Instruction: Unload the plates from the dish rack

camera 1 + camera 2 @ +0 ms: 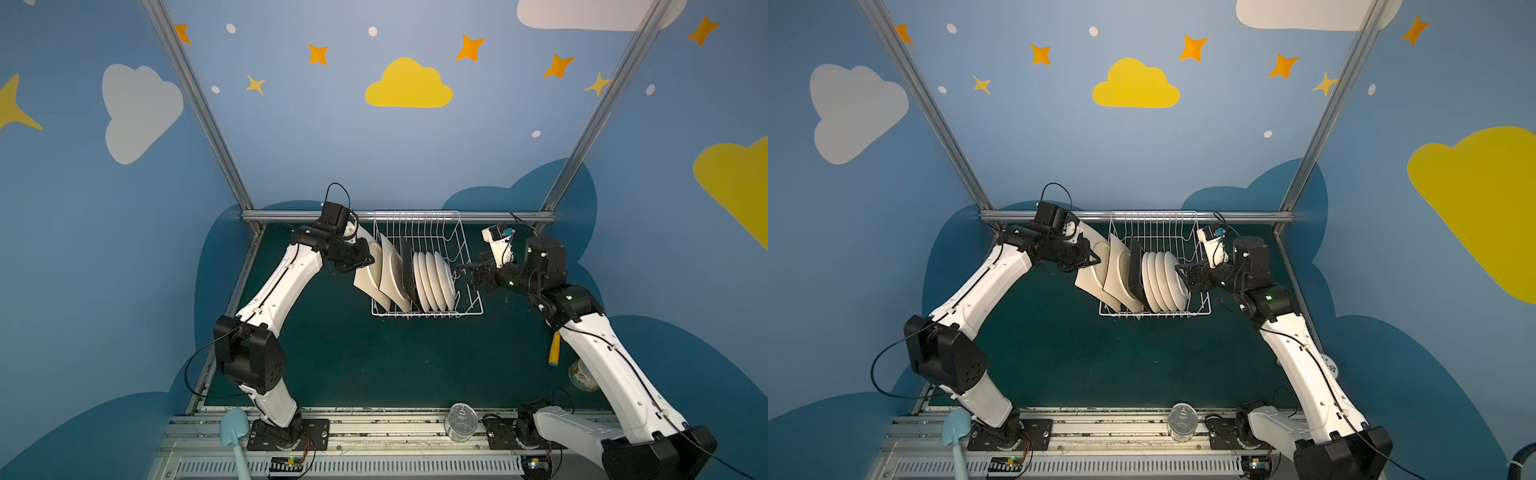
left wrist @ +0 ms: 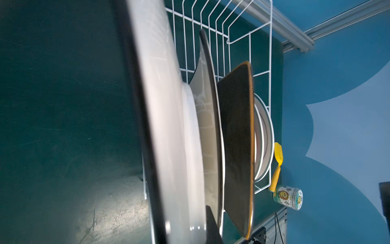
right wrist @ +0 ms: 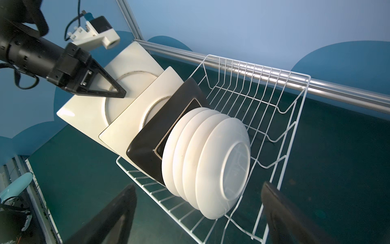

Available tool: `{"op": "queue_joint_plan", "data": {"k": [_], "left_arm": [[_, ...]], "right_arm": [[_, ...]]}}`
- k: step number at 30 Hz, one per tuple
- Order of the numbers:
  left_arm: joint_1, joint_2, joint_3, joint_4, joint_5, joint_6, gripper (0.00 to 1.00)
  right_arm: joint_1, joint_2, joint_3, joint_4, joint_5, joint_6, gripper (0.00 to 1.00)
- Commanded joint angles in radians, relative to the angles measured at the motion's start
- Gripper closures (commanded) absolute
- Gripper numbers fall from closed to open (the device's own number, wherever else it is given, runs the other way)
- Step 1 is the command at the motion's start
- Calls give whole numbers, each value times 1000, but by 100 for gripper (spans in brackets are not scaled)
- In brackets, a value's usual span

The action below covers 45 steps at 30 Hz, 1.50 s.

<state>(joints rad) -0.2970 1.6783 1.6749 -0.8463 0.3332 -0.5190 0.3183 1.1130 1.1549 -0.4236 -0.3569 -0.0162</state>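
Cream and glossy, the outermost square plate (image 1: 365, 284) is the one in hand. In both top views the left gripper (image 1: 370, 259) has its jaws clamped on that plate's upper edge. The plate leans leftward past the left end of the dish rack (image 1: 428, 314), which stands on the green table (image 1: 353, 353). To its right, on edge with faces along the rack's length, stand a second cream square (image 1: 390, 274), a black square plate (image 1: 408, 270) and four round white plates (image 1: 434, 282). The right gripper (image 1: 461, 272) hangs just beside the last round plate with its jaws apart and holding nothing. The left arm is therefore the nearer one to the squares, and the clear way out looks to be up and leftward. The left wrist view shows the gripped plate (image 2: 164, 126) edge-on and blurred, with one dark finger (image 2: 211, 224) wedged between it and its neighbour. In the right wrist view the left jaws pinch the plate (image 3: 84, 109) over its raised centre ring. Its lower edge is hidden behind the next plate, so I cannot tell whether it sits among the prongs.
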Motion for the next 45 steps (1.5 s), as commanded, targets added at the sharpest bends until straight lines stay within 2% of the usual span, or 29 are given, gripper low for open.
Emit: {"op": "queue_joint_plan", "data": {"k": [1, 8, 17, 22, 27, 33, 38, 45], "left_arm": [[18, -62, 34, 31, 45, 28, 97], [77, -115, 71, -10, 75, 68, 97], [110, -191, 71, 35, 121, 61, 97], [108, -248, 71, 69, 106, 150, 97], [101, -319, 58, 88, -28, 263, 97], [91, -411, -26, 210, -82, 400, 97], [28, -466, -111, 298, -218, 565, 97], [-83, -490, -208, 435, -439, 828, 97]], "right_arm": [[6, -12, 7, -3, 4, 5, 8], [9, -4, 14, 6, -11, 15, 8], [18, 14, 38, 18, -40, 47, 8], [20, 25, 60, 22, -67, 108, 8], [21, 45, 94, 23, -79, 205, 8], [23, 91, 133, 45, -133, 353, 8], [22, 146, 190, 28, -122, 511, 9], [24, 219, 243, 75, -168, 709, 8]]}}
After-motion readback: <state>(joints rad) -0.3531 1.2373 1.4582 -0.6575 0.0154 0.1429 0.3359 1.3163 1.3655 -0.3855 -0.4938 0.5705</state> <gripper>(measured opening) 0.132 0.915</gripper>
